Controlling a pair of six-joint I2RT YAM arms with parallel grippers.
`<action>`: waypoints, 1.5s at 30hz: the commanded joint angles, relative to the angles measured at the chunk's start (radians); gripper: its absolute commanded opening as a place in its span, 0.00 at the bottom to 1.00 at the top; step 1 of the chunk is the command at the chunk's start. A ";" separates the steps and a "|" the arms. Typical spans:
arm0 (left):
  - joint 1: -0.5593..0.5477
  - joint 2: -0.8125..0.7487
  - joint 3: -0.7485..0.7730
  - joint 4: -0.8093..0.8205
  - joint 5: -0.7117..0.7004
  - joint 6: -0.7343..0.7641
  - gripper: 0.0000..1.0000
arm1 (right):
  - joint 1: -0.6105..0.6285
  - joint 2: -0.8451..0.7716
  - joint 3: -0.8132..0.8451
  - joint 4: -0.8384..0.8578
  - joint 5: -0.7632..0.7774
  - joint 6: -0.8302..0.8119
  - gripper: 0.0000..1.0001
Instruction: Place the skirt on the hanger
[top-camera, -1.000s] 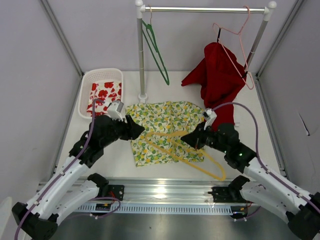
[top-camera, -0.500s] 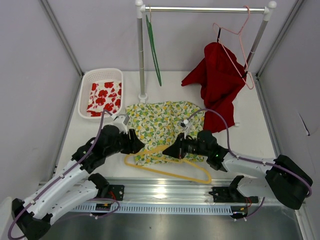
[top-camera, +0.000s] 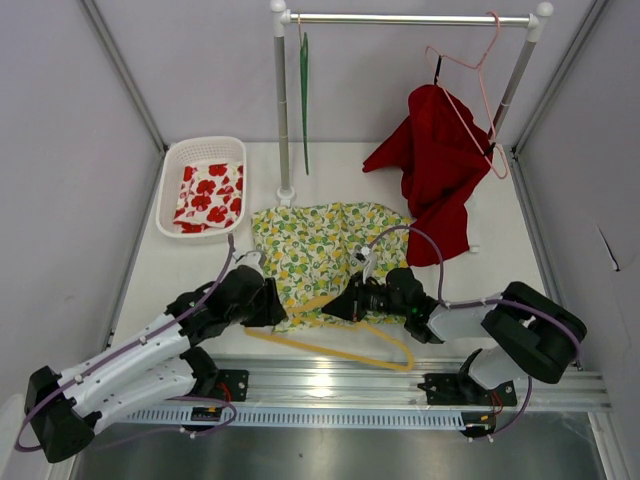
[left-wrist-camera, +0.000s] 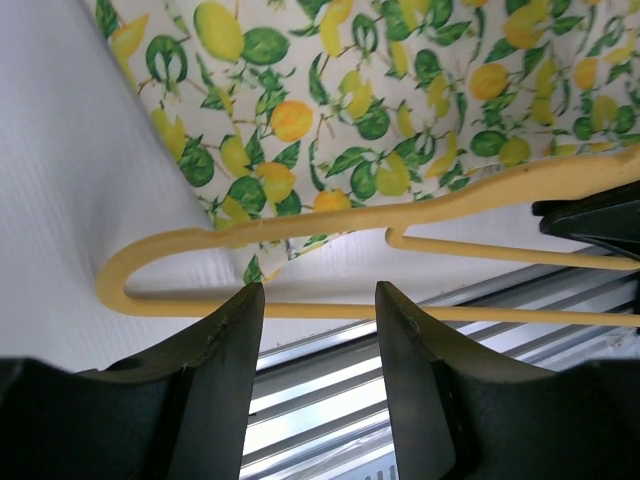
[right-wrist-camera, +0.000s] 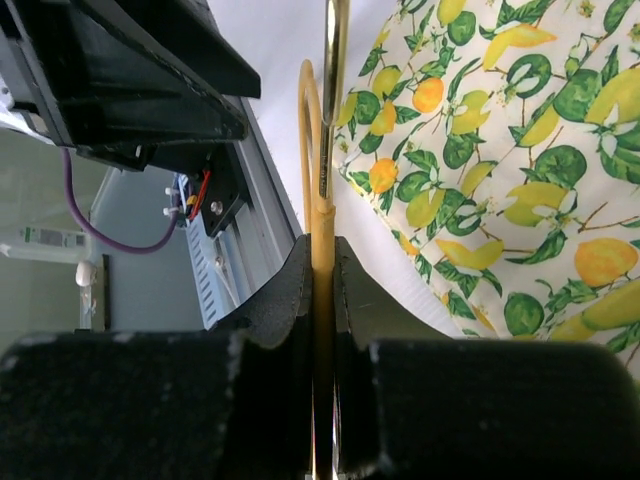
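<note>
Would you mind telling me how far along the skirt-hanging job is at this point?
Early stage. Done: the yellow hanger lies at the near edge of the lemon-print skirt. In hand: the right gripper is clamped on the hanger, and the left gripper is open with both fingertips in front of the lower bar. Left: the skirt lies flat on the table, not yet on the hanger.

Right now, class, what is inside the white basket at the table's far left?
A white cloth with red flowers lies crumpled in the white basket, covering most of its floor. Anything beneath that cloth is hidden.
</note>
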 joint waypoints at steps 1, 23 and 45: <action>-0.022 0.004 -0.040 -0.004 -0.032 -0.071 0.54 | 0.004 0.066 -0.010 0.157 0.005 0.015 0.00; -0.089 0.243 -0.133 0.212 -0.119 -0.132 0.55 | -0.016 0.088 -0.047 0.155 0.045 -0.019 0.00; -0.057 0.173 0.032 -0.083 -0.069 -0.084 0.00 | -0.008 0.051 -0.001 -0.041 0.333 -0.146 0.00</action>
